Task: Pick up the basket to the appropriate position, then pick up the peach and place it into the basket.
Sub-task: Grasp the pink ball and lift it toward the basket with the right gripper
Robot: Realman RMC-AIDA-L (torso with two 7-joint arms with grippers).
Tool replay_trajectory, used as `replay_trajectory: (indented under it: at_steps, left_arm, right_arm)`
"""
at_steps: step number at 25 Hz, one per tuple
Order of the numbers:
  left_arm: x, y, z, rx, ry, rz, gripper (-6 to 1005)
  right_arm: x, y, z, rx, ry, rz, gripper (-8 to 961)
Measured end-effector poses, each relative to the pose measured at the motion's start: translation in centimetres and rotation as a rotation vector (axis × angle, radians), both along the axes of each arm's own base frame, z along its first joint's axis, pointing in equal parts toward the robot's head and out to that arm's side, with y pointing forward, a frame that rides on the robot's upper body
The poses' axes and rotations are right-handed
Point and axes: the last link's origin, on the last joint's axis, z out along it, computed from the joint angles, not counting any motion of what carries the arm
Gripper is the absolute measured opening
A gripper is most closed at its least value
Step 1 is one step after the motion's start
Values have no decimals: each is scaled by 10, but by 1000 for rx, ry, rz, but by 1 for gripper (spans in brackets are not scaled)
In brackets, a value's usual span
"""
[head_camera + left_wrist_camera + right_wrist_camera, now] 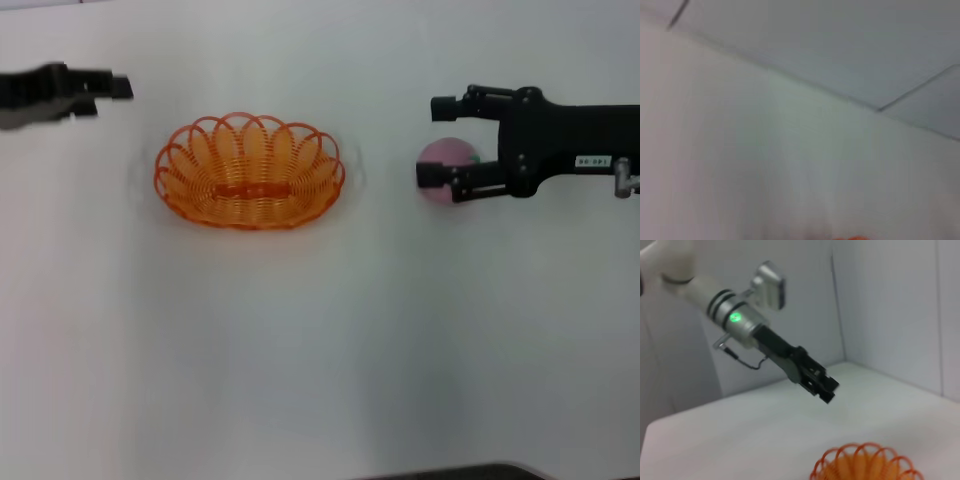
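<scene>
The orange wire basket (250, 172) stands upright on the white table, left of centre in the head view. Its rim also shows in the right wrist view (865, 462), and as an orange sliver in the left wrist view (855, 238). The pink peach (447, 160) lies on the table right of the basket. My right gripper (438, 142) is open, one finger on each side of the peach in the head view; it is still well above the peach. My left gripper (112, 88) is half open and empty, up and away left of the basket, and it also shows in the right wrist view (826, 389).
The white table (320, 350) has walls behind it (890, 305). A dark edge (450, 472) shows at the table's front.
</scene>
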Motion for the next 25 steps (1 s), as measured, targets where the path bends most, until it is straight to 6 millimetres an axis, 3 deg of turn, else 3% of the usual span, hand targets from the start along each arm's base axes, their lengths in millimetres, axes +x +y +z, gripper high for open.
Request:
replay_trajectory:
  at_steps: [1, 5, 12, 21, 25]
  left_arm:
    - [4, -3, 3, 10, 4, -94, 578]
    - [12, -19, 2, -7, 22, -390, 601]
    - [8, -55, -25, -112, 66, -756, 612]
    - [-20, -82, -45, -121, 50, -837, 639]
    - [-32, -88, -46, -92, 64, -845, 722]
  right_arm:
    - [1, 0, 1, 8, 15, -12, 884]
    - [7, 0, 5, 29, 67, -76, 883]
    - [14, 3, 10, 39, 113, -198, 880]
    - [21, 4, 11, 31, 135, -294, 876]
    - [24, 5, 18, 22, 151, -338, 874]
